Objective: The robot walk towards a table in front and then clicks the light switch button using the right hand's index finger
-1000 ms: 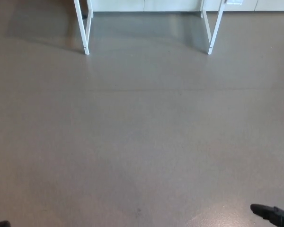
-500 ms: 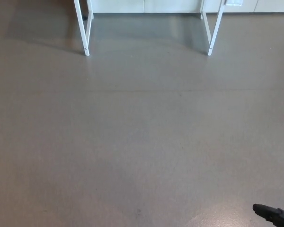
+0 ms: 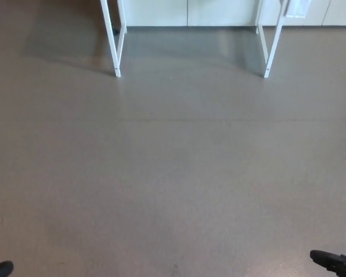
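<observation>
White table legs stand at the top of the head view, one pair at the left (image 3: 113, 40) and one pair at the right (image 3: 271, 43); the tabletop and the light switch are out of frame. A small white thing (image 3: 297, 8) hangs at the upper right beside the right leg. A black tip of my right hand (image 3: 333, 263) pokes in at the bottom right corner, far from the table. A sliver of my left hand (image 3: 0, 268) shows at the bottom left corner. Too little of either hand shows to read its state.
Grey-brown floor (image 3: 173, 173) fills most of the view between me and the table. A pale wall or cabinet base (image 3: 190, 11) runs along the top behind the legs.
The whole picture has shifted down and right, so the table legs sit lower and larger in the frame: the camera has moved closer. The hand tips stay at the bottom corners.
</observation>
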Robot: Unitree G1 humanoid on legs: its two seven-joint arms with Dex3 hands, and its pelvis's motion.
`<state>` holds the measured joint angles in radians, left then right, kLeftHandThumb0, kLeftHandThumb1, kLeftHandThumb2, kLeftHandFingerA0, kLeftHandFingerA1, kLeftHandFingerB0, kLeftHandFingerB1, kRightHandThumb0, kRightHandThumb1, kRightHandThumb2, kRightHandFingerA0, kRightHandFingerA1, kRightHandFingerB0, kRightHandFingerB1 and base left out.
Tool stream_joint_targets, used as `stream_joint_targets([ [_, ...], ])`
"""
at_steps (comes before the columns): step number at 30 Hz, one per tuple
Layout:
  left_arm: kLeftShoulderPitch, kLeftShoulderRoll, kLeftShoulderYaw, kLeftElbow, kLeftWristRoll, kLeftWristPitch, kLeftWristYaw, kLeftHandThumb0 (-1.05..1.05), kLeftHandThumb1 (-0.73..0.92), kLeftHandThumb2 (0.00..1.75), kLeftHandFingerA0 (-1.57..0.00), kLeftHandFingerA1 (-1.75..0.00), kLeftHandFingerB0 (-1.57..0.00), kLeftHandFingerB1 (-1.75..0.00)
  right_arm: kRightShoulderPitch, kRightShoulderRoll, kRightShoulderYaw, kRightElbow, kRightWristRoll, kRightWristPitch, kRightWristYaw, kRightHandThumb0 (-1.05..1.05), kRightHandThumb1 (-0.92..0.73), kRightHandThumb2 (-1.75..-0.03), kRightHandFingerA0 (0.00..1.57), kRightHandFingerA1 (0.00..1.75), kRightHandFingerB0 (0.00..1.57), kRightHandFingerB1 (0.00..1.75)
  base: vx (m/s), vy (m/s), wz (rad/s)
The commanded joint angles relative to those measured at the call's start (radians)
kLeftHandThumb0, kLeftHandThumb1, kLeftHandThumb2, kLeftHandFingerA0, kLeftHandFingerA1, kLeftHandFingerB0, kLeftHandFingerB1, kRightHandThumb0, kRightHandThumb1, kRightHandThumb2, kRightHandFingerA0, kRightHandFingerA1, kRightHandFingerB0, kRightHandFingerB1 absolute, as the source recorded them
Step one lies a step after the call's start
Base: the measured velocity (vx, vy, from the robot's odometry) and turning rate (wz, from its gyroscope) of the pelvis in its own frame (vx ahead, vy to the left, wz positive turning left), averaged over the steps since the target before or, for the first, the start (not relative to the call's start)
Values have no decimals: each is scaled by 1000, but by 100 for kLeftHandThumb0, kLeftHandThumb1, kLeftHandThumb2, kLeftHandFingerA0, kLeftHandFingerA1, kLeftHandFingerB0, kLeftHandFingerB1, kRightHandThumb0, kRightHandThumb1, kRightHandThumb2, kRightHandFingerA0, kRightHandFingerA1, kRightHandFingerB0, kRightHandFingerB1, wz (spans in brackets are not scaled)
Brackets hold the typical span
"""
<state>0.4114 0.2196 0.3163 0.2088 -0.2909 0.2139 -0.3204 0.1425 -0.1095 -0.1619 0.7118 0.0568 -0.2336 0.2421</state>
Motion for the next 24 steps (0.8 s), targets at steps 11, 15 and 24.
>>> stream_joint_targets([
  [11,15,82,-80,74,110,-159,-19,-14,59,57,-55,-43,-42,-39,13,-13,18,35,-4,-48,-8,-39,-47,-54,67,43,49,38,175,233,-14],
  [15,38,92,-116,84,144,-173,-20,-16,60,57,-51,-40,-44,-38,41,-24,18,33,-6,-54,-5,-49,-38,-72,62,55,40,48,224,-61,11],
  [24,69,97,-136,110,157,-222,-19,-24,55,62,-41,-43,-41,-41,53,-33,44,46,-21,-72,-1,-48,-40,-72,58,54,40,48,316,-146,29],
])
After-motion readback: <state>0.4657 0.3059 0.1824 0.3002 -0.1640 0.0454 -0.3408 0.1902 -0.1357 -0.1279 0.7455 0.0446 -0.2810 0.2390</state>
